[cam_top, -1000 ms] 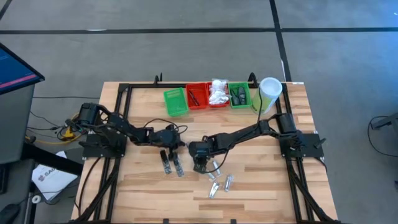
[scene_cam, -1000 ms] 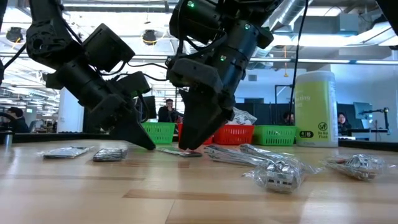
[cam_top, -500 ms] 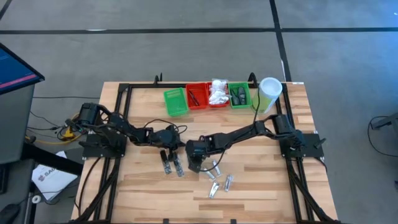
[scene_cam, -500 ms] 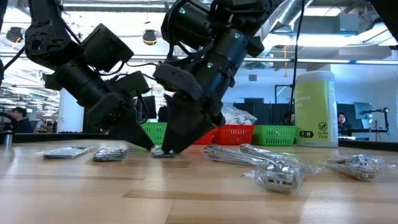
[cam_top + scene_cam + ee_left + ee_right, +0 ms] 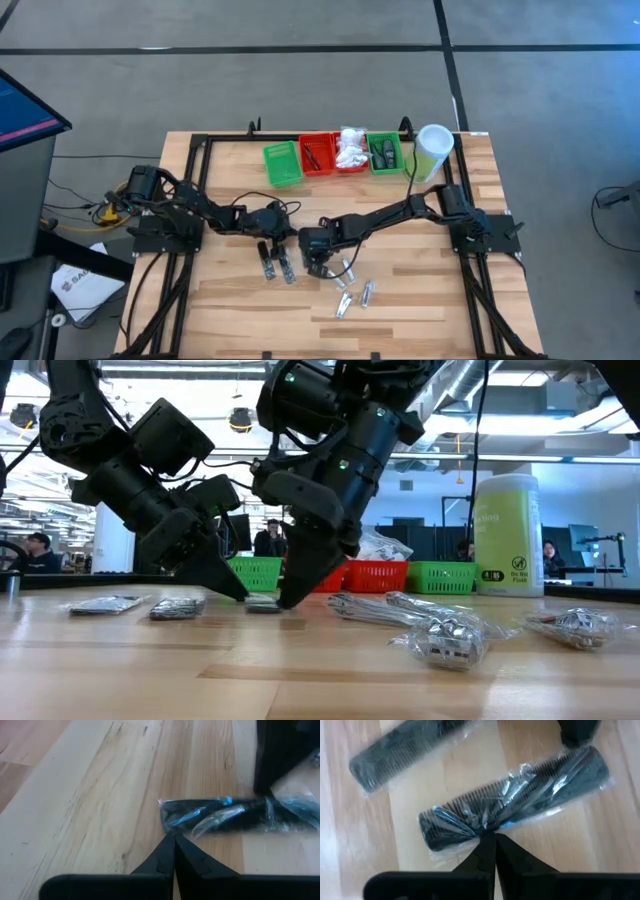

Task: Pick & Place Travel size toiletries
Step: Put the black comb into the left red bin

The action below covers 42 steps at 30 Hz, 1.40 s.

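A wooden table [image 5: 230,300] seen from above, two dark arms reaching in from its left and right edges toward the middle. At twelve o'clock along the far edge sits a row of small trays [image 5: 335,155], green, red, red, green, some already holding sorted toiletries, with a tall pale green cylinder [image 5: 432,150] at their right end; the row looks like the drop-off place.

The right gripper [image 5: 313,264] is low at the table's centre. Its fingers are pressed together, pinching the clear wrapper of a black comb [image 5: 512,800] along its near edge, probably because the flat packet offers little else to catch. A second wrapped comb [image 5: 402,747] lies just beyond it.

The left gripper [image 5: 272,232] rests at ten o'clock from the right one, fingers also shut and holding nothing, its tip just beside the same comb, perhaps steadying it.

Silver nail clippers in clear wrap lie loose at five o'clock from centre, awaiting their turn.
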Available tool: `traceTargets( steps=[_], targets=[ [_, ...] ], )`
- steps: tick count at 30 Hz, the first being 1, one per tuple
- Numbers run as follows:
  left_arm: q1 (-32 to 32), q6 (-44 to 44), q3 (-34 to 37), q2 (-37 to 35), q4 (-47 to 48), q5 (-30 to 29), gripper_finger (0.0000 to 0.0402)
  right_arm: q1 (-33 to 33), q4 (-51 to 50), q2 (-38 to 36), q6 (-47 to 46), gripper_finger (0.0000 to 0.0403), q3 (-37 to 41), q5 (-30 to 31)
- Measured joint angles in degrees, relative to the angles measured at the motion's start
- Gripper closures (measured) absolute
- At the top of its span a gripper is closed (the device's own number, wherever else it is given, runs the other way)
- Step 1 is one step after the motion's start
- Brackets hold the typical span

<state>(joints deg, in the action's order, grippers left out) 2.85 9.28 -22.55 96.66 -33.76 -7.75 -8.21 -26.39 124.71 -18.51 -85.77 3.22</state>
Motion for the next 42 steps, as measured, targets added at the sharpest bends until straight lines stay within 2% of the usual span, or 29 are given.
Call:
traceTargets(
  steps=[7, 12, 16, 19, 24, 33, 42],
  targets=[
    [0.1, 0.0, 0.3, -2.5, 0.5, 0.7, 0.0401, 0.0, -5.9, -3.3, 2.0, 0.0403, -2.1, 5.4],
    [0.2, -0.3, 0.5, -5.8, -0.1, 0.9, 0.0401, 0.0, -7.2, -3.4, 2.0, 0.0403, -2.0, 5.9],
    [0.5, -3.8, 0.4, -7.9, -0.7, 4.6, 0.0401, 0.0, -8.3, -3.4, 2.0, 0.0403, -1.9, 5.8],
    [0.6, -4.7, 0.2, -8.1, -0.6, 4.8, 0.0392, 0.4, -9.6, -3.4, 0.3, 0.0401, -1.8, 5.7],
    [0.5, -10.3, -0.4, -6.6, -0.8, 4.6, 0.0347, 0.5, -9.4, -3.4, 0.5, 0.0380, -1.9, 5.6],
    [-0.3, -15.7, -3.8, -2.5, -1.4, 5.3, 0.0247, 0.5, -9.3, -4.0, 0.7, 0.0305, -2.0, 4.2],
    [-1.3, -16.4, -7.0, 5.6, -1.5, 5.7, 0.0212, 0.3, -10.0, -4.1, 0.6, 0.0249, -2.0, 4.2]
  ],
)
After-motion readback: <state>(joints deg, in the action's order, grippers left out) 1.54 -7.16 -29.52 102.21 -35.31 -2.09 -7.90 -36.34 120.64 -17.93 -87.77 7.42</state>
